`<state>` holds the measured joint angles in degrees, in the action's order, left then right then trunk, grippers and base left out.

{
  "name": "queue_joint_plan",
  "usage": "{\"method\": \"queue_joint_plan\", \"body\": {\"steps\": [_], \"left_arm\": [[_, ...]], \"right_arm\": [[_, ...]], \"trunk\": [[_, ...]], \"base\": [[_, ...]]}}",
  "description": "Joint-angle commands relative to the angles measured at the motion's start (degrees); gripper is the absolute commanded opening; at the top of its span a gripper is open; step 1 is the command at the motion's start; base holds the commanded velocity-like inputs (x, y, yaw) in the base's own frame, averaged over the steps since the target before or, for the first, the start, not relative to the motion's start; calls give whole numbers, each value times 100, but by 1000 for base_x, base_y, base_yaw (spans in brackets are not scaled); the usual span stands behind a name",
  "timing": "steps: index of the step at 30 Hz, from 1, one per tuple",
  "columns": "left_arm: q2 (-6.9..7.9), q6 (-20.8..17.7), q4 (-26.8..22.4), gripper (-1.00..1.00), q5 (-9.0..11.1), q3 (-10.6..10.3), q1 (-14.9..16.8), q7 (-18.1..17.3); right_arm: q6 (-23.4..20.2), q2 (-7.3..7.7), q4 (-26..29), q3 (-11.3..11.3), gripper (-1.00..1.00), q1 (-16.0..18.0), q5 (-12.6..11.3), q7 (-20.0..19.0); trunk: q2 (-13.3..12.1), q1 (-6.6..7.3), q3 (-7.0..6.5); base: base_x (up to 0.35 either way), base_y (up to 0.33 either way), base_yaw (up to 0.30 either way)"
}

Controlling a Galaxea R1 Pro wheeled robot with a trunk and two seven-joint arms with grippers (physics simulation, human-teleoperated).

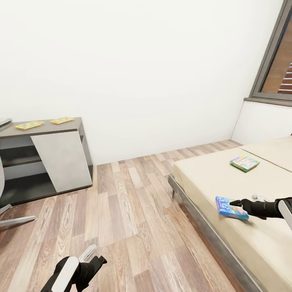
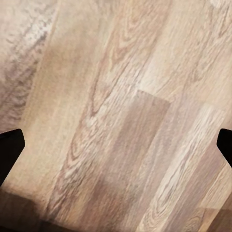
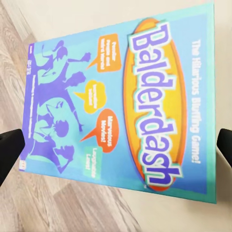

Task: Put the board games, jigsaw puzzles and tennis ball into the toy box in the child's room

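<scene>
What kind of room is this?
Likely a child's bedroom: a bed with a cream mattress, board games lying on it, a blue Balderdash box and a green-edged one, and colourful jigsaw puzzles on a dark grey desk.

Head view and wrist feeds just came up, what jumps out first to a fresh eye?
The bright blue board game at the near edge of the bed, with the right gripper at it; the right wrist view shows its cover reading "Balderdash". Farther back on the bed lies a green-edged board game. Across the wooden floor, two colourful jigsaw puzzles lie on the dark table.
</scene>
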<state>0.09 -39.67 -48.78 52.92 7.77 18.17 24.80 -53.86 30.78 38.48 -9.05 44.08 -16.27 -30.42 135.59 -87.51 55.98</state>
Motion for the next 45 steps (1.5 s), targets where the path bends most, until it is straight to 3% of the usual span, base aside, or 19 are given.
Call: {"method": "queue_joint_plan", "body": {"steps": [1,40,42,45], "left_arm": [[-1,-14,-8,100,60,5,2,52],[-14,-11,-8,100,76,-16,2,52],[-38,16,-8,100,75,-38,2,52],[-55,335,-6,100,75,-291,2,44]], "right_arm": [[-28,-2,2,-17,100,4,27,-34],[-13,9,2,-24,100,4,34,-36],[16,11,6,-30,100,4,43,-32],[156,44,35,-41,100,4,50,-25]], "trunk": [[2,1,6],[2,1,6],[2,1,6],[2,1,6]], "base": [[0,0,0],[0,0,23],[0,0,0],[0,0,0]]}}
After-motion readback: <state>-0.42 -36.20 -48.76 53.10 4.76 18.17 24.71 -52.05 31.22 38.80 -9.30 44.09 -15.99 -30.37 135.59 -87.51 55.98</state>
